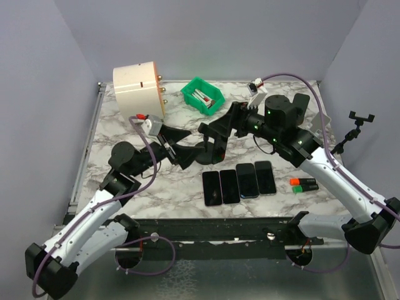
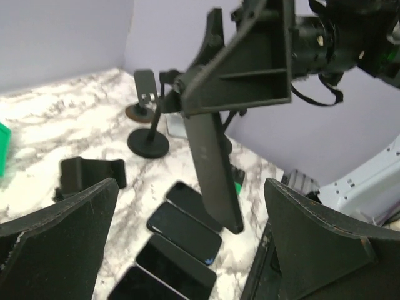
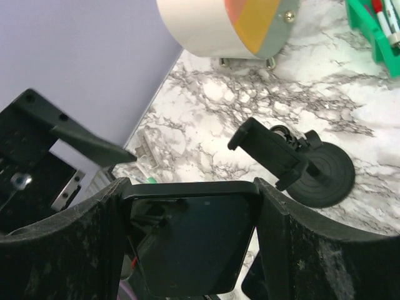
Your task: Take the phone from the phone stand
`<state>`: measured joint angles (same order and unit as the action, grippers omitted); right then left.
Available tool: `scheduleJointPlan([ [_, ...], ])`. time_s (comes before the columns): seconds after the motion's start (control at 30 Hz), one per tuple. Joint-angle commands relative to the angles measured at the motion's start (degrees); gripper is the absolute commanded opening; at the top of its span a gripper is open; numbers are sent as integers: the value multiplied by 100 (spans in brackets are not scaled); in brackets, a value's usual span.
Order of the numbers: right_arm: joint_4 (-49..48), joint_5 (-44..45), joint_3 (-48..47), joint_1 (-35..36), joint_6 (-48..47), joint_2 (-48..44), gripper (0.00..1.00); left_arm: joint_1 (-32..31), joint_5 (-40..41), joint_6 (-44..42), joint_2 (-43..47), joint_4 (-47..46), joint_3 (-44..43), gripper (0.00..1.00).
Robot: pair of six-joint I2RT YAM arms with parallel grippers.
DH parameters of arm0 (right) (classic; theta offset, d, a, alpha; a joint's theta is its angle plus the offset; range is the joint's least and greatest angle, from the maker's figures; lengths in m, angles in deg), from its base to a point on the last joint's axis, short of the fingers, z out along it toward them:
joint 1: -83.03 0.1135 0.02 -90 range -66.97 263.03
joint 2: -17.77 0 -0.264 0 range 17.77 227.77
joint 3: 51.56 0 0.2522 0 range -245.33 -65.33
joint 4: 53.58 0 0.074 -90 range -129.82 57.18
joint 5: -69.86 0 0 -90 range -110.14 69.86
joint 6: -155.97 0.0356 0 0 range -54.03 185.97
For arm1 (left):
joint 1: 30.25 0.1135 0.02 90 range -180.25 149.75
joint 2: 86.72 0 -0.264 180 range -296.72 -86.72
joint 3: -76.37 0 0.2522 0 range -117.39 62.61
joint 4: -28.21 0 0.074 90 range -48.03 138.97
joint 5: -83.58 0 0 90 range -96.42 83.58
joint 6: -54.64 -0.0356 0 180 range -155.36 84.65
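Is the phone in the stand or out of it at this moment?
Out. The phone sits clamped in the right gripper, clear of the stand, whose cradle is empty.

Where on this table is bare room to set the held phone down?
Bare tabletop lies left of the phone row, toward the left arm. Crowded: around the stand, and between the row and the markers.
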<state>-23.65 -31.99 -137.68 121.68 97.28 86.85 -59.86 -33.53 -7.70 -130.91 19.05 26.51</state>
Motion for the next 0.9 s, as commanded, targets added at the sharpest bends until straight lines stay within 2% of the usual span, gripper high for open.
scheduleJointPlan([
  [0.0,306,461,-254,45,258,95,0,-851,964,-890,-238,1639,-599,99],
  [0.23,339,517,-361,64,380,217,0,-1882,2062,-1077,-798,2100,-1148,98],
  [0.33,327,503,-382,64,414,250,0,-2169,2479,-1139,-1047,2169,-1282,92],
  [0.77,291,458,-349,81,420,277,0,-2295,2806,-1005,-1597,2279,-1681,39],
  [0.87,280,431,-341,89,433,298,0,-2311,2789,-982,-1628,2244,-1693,22],
])
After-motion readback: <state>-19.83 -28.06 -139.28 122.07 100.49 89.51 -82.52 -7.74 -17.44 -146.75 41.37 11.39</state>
